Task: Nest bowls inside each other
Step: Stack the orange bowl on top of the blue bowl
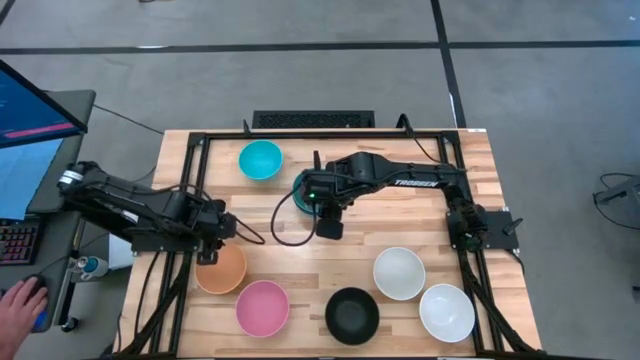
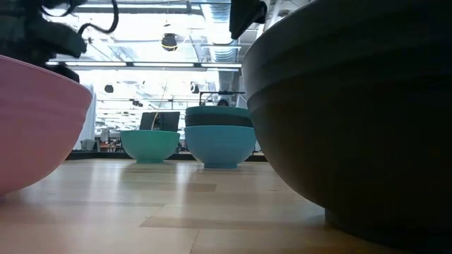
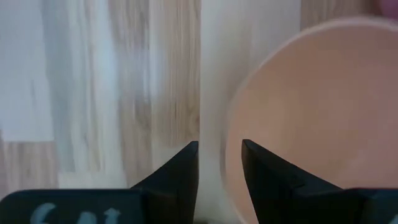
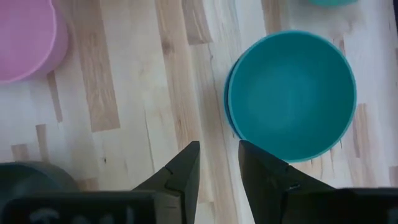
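Right over orange bowl [image 3: 311, 118] rim, left gripper [image 3: 219, 163]

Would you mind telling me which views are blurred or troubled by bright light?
Low view: bright ceiling lights wash out the background, and the near pink bowl and black bowl loom blurred. Left wrist view: the orange bowl is soft.

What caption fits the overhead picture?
Left gripper at round orange plastic bowl's rim; right gripper beside nested teal bowls.
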You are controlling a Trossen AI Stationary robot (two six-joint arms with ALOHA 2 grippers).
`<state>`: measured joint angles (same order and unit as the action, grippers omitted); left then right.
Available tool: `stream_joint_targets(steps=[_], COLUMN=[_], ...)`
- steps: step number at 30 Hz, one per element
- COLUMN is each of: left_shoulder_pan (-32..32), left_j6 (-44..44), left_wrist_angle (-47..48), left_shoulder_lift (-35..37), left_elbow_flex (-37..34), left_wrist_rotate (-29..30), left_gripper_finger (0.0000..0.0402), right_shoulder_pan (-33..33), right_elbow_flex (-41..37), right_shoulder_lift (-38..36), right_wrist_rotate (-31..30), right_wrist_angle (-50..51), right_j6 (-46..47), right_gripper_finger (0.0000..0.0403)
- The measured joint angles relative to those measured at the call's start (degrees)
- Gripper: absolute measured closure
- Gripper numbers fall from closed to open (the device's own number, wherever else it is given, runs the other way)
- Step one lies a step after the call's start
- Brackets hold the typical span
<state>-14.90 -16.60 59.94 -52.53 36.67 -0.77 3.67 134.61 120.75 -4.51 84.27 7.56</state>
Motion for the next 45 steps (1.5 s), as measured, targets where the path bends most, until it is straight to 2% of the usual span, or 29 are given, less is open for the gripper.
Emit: stream_joint_targets(steps=[7,15,18,34,37,41,45], left_shoulder_pan=[0.0,0.0,0.0,0.6,1.1,2.6,3.7], left_j6=[-4.4,-6.5,-5.9,-6.8,-7.1,-7.4,-10.3], left_wrist_angle=[-1.1,-6.0,-7.9,-8.4,-8.9,-8.9,-11.6], left_shoulder_lift=[-5.0,-8.0,-9.1,-9.5,-9.5,-9.4,-9.4], left_elbow_flex=[-1.2,-1.2,-1.2,-1.2,-1.2,-1.2,-0.9], left_wrist_rotate=[-2.9,1.8,1.6,1.6,3.0,3.9,3.7], left_gripper_finger=[0.0290,0.0290,0.0290,0.0291,0.0311,0.0380,0.0397], right_shoulder_pan=[0.1,0.0,0.0,0.0,0.0,0.0,-0.4], right_elbow_flex=[0.0,0.0,0.0,0.0,0.0,0.0,0.0], right_shoulder_lift=[0.0,0.0,0.0,0.0,0.0,0.0,0.0], right_wrist_rotate=[0.0,0.0,0.0,0.0,0.0,0.0,-1.6], right_wrist_angle=[-0.4,-0.5,-0.5,0.1,0.1,0.2,2.6], right_j6=[0.0,-0.5,-0.5,-0.7,-0.7,-0.6,1.5], right_gripper_finger=[0.0269,0.0269,0.0269,0.0270,0.0268,0.0269,0.0270])
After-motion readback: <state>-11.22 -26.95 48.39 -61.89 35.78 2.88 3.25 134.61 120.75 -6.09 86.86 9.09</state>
